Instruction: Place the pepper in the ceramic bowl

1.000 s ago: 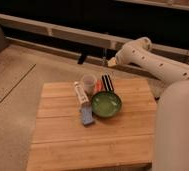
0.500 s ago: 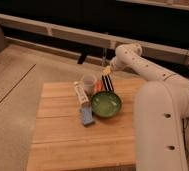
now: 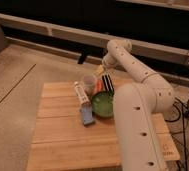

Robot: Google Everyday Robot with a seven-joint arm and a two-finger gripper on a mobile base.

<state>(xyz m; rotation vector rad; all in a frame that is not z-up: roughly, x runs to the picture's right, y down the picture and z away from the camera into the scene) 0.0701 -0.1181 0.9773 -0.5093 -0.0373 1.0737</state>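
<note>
Since the arm (image 3: 140, 76) was swung in, the gripper (image 3: 103, 71) has been lowered just above the pepper (image 3: 98, 88), which is seen behind the ceramic bowl (image 3: 102, 105), not yet picked up. Whether it is apart or together cannot be told.

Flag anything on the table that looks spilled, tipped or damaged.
Nothing stands out. The pale cup sits upright, the ceramic bowl shows no spill, and the pepper lies beside the bowl's far rim. The end effector hangs behind the cup.
</note>
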